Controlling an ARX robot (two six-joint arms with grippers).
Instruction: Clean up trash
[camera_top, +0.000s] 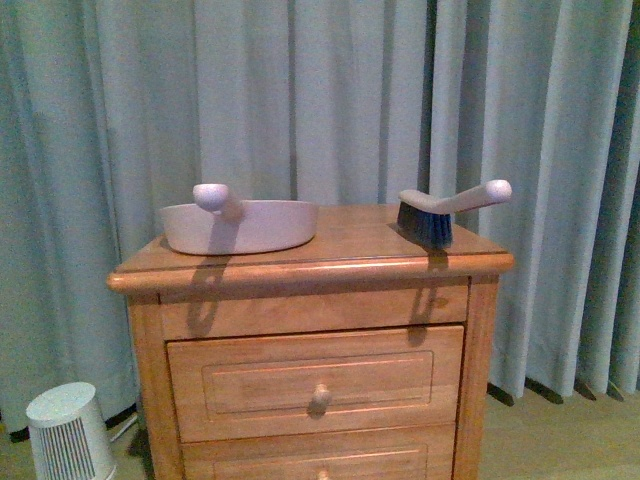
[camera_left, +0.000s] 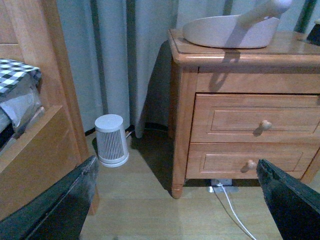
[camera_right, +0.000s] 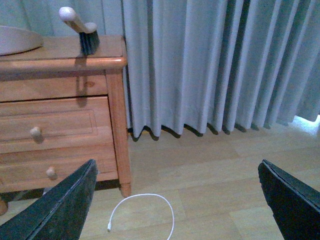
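A wooden nightstand (camera_top: 300, 270) is standing in front of a pale grey-blue curtain (camera_top: 350, 90) that is hanging down to the floor. On the left of its top, a beige dustpan (camera_top: 262, 230) is sitting with its rounded handle pointing toward the camera. Well apart from it, near the front right corner, a hand brush (camera_top: 432, 216) is resting on its dark bristles. Its pale handle is angling up and out past the right edge. Two drawers with round wooden knobs are facing forward. On the floor just left of the nightstand, close to the curtain, a small white ribbed appliance (camera_top: 66, 436) is standing upright.

The left wrist view is also showing a wooden bed frame (camera_left: 45, 140) with a black-and-white checked cloth (camera_left: 17, 70) on it, across the floor from the nightstand. A white cable (camera_left: 235, 210) is trailing out from under the nightstand. In the right wrist view, a looped white cord (camera_right: 145, 207) is lying on the wooden floor beside the nightstand's right leg.

The left gripper (camera_left: 176, 167) is hanging low over the floor with its dark fingers (camera_left: 60, 205) spread wide and holding nothing. The right gripper (camera_right: 176, 165) is doing the same, its fingers (camera_right: 287, 200) wide apart and empty.

The trash is not appearing in any of the three views, so its place and look cannot be told.
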